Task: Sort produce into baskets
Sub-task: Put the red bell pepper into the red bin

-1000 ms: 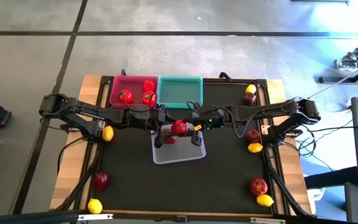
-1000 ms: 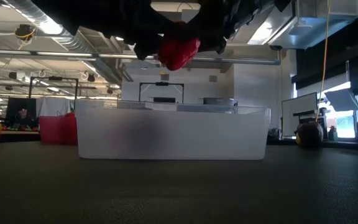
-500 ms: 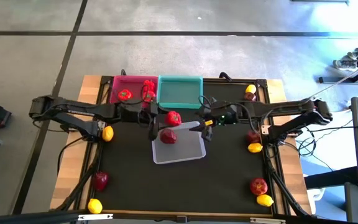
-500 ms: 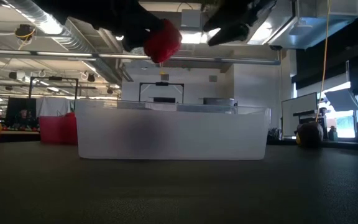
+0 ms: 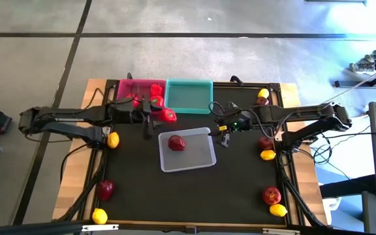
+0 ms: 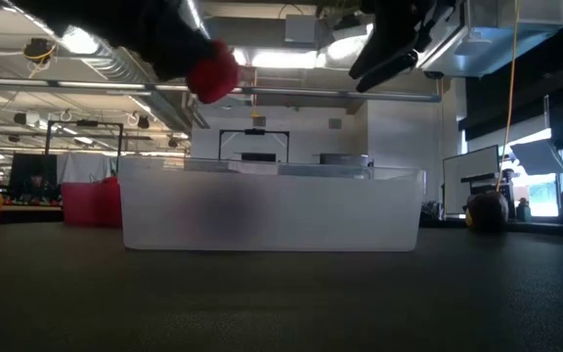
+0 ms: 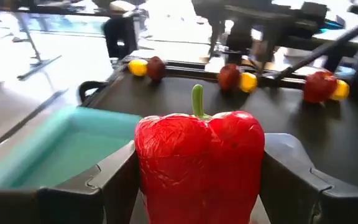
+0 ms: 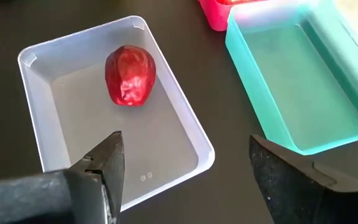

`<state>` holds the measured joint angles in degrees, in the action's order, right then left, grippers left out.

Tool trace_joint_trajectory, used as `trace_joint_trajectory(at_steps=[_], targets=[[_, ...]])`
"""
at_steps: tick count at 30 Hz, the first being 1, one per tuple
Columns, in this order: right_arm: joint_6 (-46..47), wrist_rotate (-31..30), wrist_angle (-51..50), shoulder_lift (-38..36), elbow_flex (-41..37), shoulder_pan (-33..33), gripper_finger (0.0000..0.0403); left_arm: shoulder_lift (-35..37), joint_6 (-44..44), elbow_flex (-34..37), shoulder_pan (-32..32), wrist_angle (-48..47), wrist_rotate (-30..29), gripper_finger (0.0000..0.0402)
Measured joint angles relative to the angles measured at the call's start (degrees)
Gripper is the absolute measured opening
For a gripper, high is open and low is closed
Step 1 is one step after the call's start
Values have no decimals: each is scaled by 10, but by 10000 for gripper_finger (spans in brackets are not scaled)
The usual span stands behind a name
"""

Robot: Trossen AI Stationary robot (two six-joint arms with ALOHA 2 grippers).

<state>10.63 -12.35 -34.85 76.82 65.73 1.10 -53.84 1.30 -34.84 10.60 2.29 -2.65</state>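
Left of centre in the overhead picture, the left gripper (image 5: 158,117) clenches a red pepper (image 5: 168,116) beside the pink tray (image 5: 124,86). Centre, an apple (image 5: 176,142) lies in the clear tray (image 5: 204,160). Right, the right gripper (image 5: 222,134) hangs released, empty.

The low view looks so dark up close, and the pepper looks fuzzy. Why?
In the low view, bright ceiling lights behind leave the table and the arms as dark shapes, and the red pepper is smeared. In the left wrist view the same pepper is sharp between the fingers, while the teal basket and the fruit behind are soft.
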Motion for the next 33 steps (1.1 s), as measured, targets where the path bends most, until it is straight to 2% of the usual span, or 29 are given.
trace_joint_trajectory(at_steps=[9, 14, 19, 26, 33], targets=[[31, -12, -8, 3, -12, 0, 266, 96, 29, 49, 62, -9, -36, 267], [59, -28, -9, 3, -40, 0, 266, 105, 34, 62, 92, -33, -121, 267], [81, -33, -8, 3, -61, 0, 266, 78, 46, 64, 132, -27, -184, 267], [89, -36, -7, 3, -84, 0, 266, 23, 73, 64, 198, -24, -201, 267], [89, -35, 7, 3, -99, 0, 266, -54, 80, 64, 266, 21, -208, 267]])
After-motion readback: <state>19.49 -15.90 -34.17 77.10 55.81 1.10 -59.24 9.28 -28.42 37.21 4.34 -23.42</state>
